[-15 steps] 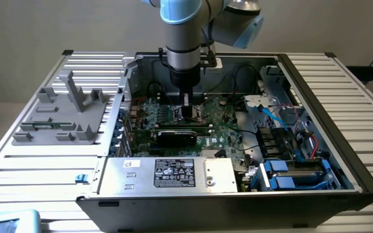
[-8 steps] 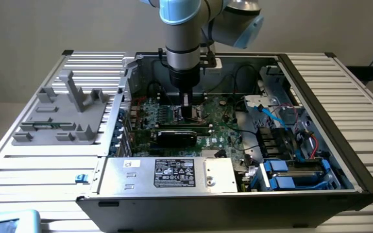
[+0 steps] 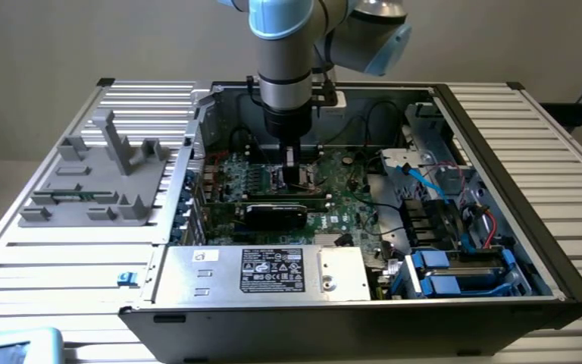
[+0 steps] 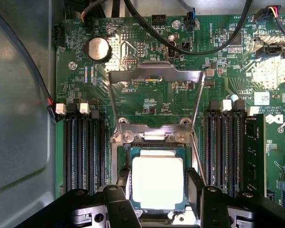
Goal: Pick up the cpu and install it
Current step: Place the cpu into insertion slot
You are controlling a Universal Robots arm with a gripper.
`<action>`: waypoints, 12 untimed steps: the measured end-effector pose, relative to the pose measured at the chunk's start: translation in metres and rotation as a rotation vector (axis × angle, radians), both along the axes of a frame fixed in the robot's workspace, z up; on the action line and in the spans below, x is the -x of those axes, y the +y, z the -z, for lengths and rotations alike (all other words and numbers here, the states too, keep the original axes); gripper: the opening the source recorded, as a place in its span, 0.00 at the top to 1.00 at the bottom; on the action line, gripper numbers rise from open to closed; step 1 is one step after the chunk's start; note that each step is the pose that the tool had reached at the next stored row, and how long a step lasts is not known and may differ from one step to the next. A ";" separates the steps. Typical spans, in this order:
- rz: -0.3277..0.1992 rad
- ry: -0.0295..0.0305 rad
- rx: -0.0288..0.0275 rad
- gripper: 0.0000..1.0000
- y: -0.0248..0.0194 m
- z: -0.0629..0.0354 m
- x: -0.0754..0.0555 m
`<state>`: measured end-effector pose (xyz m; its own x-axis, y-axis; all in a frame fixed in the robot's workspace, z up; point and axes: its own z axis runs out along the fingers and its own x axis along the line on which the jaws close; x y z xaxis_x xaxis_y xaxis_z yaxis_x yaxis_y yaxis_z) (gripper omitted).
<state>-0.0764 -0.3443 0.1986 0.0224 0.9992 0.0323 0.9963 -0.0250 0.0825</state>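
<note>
The tool (image 3: 293, 176), at frame centre, grips the cpu (image 4: 157, 183) by opposite edges; keep it level, square to the socket (image 4: 152, 137).

You see a pale silver cpu (image 4: 157, 183), green motherboard (image 4: 152, 99), black memory slots (image 4: 83, 152) and black case (image 3: 372, 326).
</note>
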 end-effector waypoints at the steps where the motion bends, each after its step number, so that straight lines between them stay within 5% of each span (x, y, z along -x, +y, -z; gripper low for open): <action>1: 0.000 -0.0001 -0.0008 0.45 0.0001 0.0003 0.000; 12: 0.000 -0.0001 -0.0018 0.45 0.0005 0.0003 0.000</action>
<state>-0.0763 -0.3438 0.1983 0.0226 0.9992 0.0341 0.9963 -0.0254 0.0826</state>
